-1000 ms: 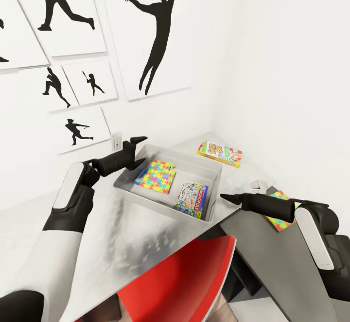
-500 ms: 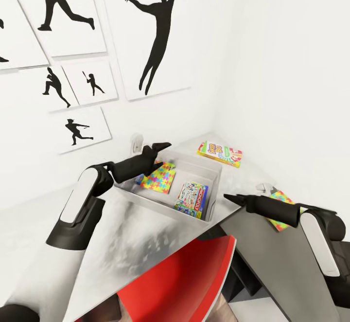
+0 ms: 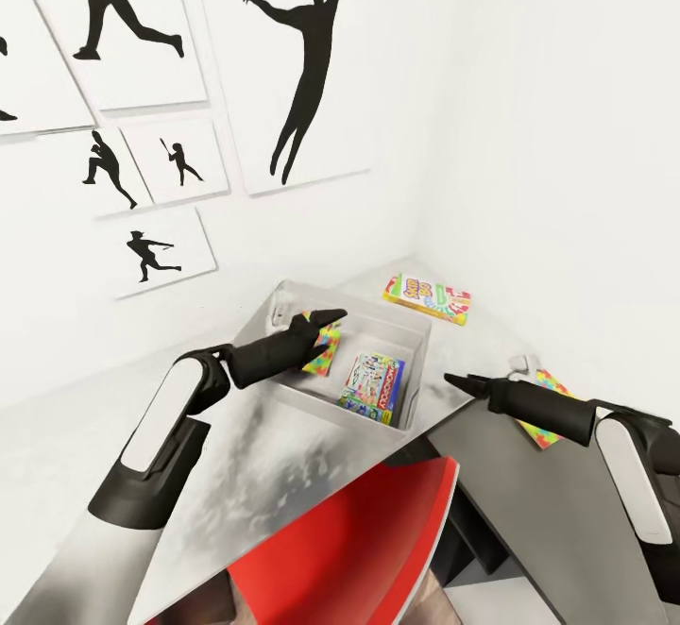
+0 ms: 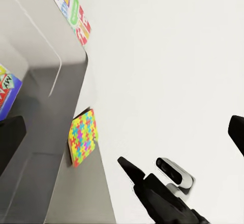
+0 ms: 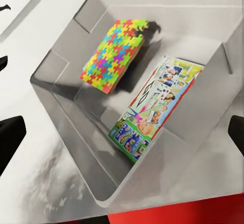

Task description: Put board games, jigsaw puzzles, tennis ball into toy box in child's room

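Standing on the grey table (image 3: 283, 455), the toy box (image 3: 406, 332) nears white walls.

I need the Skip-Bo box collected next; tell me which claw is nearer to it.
Left. The left claw hovers over the toy box, just short of the Skip-Bo box; the right claw hangs beyond the box's near corner.

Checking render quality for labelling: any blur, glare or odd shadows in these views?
Head view: sharp, mottled dark blotches on the table. Right wrist view: crisp, soft shadow under the jigsaw puzzle in the toy box. Left wrist view: white wall washed out, featureless.
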Motion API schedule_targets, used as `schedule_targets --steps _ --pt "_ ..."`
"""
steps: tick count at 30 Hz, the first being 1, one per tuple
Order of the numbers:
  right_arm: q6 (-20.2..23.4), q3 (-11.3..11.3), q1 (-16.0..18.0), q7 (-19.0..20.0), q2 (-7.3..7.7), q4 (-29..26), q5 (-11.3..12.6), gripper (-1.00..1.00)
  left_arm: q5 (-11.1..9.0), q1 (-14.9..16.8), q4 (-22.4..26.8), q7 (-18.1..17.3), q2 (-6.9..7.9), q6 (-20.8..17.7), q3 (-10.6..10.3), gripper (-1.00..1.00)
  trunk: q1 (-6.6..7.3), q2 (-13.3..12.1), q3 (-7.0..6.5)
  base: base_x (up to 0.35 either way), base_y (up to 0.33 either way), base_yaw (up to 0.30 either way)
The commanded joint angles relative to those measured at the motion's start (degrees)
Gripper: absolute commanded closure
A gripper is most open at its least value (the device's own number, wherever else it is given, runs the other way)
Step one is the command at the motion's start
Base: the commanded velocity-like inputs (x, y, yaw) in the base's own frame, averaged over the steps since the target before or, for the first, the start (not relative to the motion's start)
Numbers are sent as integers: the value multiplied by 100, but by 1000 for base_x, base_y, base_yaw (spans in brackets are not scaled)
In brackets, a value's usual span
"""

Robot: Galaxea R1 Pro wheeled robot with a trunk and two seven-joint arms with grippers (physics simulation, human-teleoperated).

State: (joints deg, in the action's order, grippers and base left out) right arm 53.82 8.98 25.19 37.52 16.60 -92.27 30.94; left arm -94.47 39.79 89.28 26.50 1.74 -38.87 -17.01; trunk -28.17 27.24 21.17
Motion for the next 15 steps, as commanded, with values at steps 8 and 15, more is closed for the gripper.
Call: schedule_targets --steps 8,15 --pt "117 -18 199 41 -110 41 7 -100 -65 -38 65 65 80 78 110 -100 -3 9 9 0 0 0" --pt "117 -18 199 41 -110 41 7 -100 -65 -38 65 65 80 78 110 -100 -3 9 9 0 0 0"
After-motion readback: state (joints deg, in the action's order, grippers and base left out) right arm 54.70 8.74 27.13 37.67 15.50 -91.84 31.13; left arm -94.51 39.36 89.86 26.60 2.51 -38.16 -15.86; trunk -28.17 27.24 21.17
